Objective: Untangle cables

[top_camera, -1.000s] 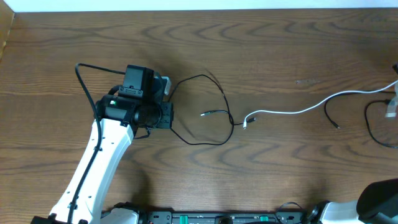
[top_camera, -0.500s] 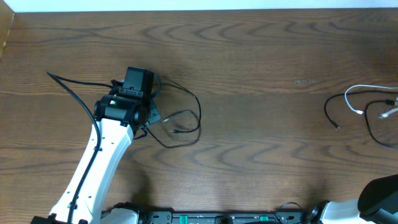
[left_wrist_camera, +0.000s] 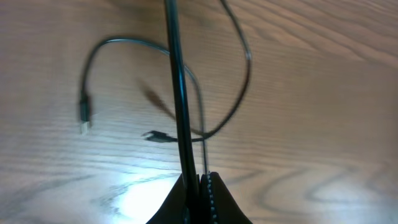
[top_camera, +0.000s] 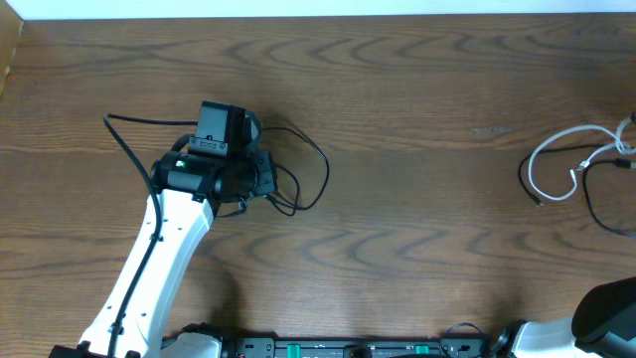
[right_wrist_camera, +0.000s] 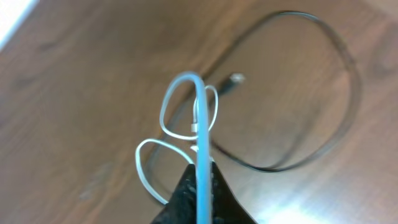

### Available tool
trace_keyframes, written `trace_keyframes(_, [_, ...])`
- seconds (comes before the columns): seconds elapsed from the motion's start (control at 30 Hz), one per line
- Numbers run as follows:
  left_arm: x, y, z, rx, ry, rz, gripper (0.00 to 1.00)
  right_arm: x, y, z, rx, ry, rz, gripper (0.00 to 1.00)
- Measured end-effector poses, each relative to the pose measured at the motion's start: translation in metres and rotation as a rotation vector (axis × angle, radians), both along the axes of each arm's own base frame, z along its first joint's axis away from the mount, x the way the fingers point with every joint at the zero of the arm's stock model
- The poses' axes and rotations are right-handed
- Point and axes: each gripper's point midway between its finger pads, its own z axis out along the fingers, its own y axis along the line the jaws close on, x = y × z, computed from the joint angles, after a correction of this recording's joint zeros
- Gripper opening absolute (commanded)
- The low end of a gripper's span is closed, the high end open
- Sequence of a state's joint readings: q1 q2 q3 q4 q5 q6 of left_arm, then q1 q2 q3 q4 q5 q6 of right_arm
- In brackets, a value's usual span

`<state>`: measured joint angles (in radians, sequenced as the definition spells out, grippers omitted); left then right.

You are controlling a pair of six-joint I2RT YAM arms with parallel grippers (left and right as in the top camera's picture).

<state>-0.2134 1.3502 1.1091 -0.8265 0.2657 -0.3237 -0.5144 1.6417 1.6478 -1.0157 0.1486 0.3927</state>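
Note:
The black cable (top_camera: 316, 169) lies in loops on the table just right of my left gripper (top_camera: 266, 177), which is shut on it. In the left wrist view the black cable (left_wrist_camera: 177, 93) runs up from the shut jaws (left_wrist_camera: 200, 186), and its plug end (left_wrist_camera: 84, 115) lies at the left. The white cable (top_camera: 549, 159) is looped at the far right of the table. My right gripper (right_wrist_camera: 202, 180) is shut on the white cable (right_wrist_camera: 200, 124), which curls in small loops in front of the jaws.
A thicker black wire (top_camera: 124, 149) arcs from the left arm (top_camera: 164, 239). Another thin black cord (right_wrist_camera: 323, 93) loops on the table at the far right, under the white cable; it also shows in the overhead view (top_camera: 596, 209). The table's far edge is at the top.
The two cables have been pulled apart. The white cable went right and gathered into loops at the right edge. The black cable bunched up next to the left gripper.

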Motion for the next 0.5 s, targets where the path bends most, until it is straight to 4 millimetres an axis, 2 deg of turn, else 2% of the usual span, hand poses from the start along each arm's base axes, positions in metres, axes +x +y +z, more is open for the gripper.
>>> trace_keyframes(0.03, [0.000, -0.004, 0.001, -0.015, -0.003, -0.020, 0.08, -0.003, -0.004, -0.002, -0.009, 0.015, -0.023, 0.46])
trace_keyframes(0.07, [-0.001, -0.008, 0.002, -0.032, -0.006, -0.044, 0.08, -0.006, -0.009, -0.005, -0.022, 0.033, -0.051, 0.57])
trace_keyframes(0.1, [-0.002, -0.009, 0.003, -0.038, -0.006, -0.054, 0.07, -0.006, -0.010, -0.007, -0.024, 0.040, -0.059, 0.61])
trace_keyframes(0.33, [-0.003, -0.013, 0.004, -0.053, -0.011, -0.089, 0.08, -0.009, -0.002, -0.019, 0.029, 0.070, -0.051, 0.67])
trace_keyframes(0.37, [-0.003, -0.013, 0.004, -0.053, -0.011, -0.090, 0.07, -0.012, 0.004, -0.022, 0.059, 0.085, -0.040, 0.69])
trace_keyframes(0.5, [-0.003, -0.015, 0.004, -0.062, -0.013, -0.099, 0.08, -0.022, 0.035, -0.035, 0.212, 0.126, 0.016, 0.68])
